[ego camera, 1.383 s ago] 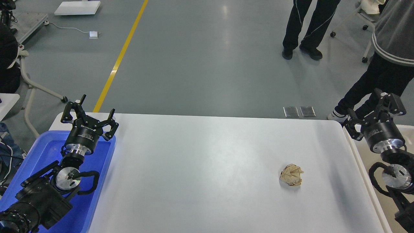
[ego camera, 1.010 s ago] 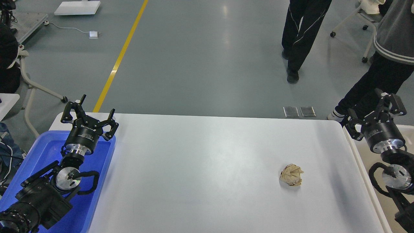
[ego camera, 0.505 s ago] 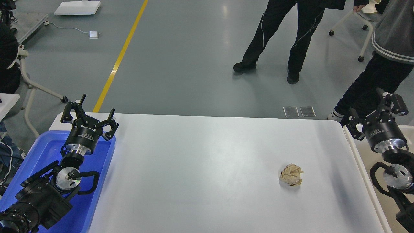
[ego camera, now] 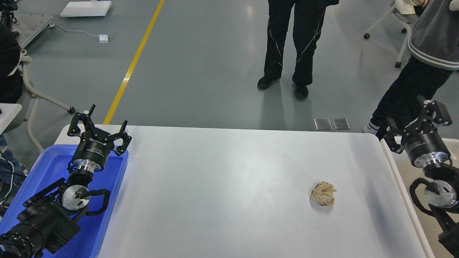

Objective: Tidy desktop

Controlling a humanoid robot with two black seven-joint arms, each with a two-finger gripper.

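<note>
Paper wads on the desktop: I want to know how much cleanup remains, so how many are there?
1. A crumpled tan paper wad lies on the desktop, toward its right side, apart from both bins. Nothing else lies on it.

The desktop point(ego camera: 222, 186) is a large white rectangular tabletop with rounded corners, smooth and faintly glossy, with soft grey shading across its middle. It lies flat and level, its long side running left to right, its far edge against the grey floor. Almost all of its surface is bare. One thing sits on it: a crumpled ball of beige paper point(ego camera: 323, 193), resting towards the right end, well in from the far edge and apart from the right edge. The paper is creased into loose folds and throws a small shadow on the white surface beneath it.
</note>
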